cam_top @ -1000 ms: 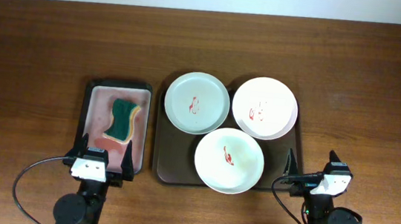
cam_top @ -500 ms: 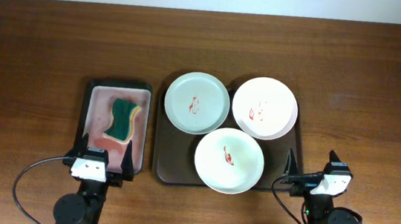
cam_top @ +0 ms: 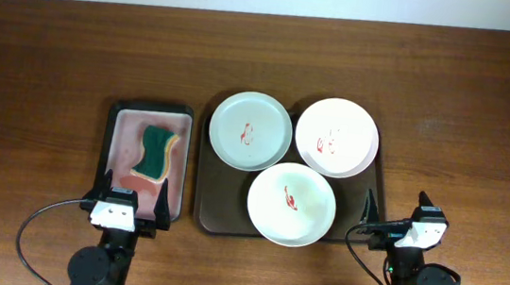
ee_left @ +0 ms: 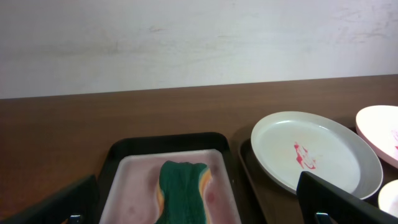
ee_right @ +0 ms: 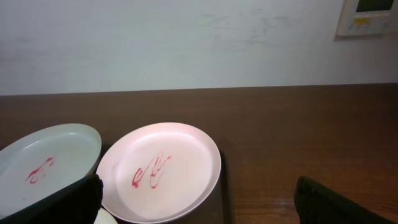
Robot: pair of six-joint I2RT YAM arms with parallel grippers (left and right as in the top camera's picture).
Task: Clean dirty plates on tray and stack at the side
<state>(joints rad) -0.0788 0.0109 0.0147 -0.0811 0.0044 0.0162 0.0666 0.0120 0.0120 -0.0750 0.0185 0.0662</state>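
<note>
Three dirty plates lie on the dark brown tray (cam_top: 210,216): a pale green plate (cam_top: 250,130) at the back left, a pale pink plate (cam_top: 335,137) at the back right and a whitish plate (cam_top: 291,203) in front. Each has red smears at its centre. My left gripper (cam_top: 130,192) is open and empty at the near end of the small black tray. My right gripper (cam_top: 394,207) is open and empty at the brown tray's near right corner. The green plate (ee_left: 316,157) shows in the left wrist view, the pink plate (ee_right: 161,171) in the right wrist view.
A small black tray with a pinkish inside (cam_top: 124,132) stands left of the brown tray and holds a green and yellow sponge (cam_top: 154,151), also in the left wrist view (ee_left: 182,190). Bare wooden table (cam_top: 465,136) lies right of the brown tray. A white wall is at the back.
</note>
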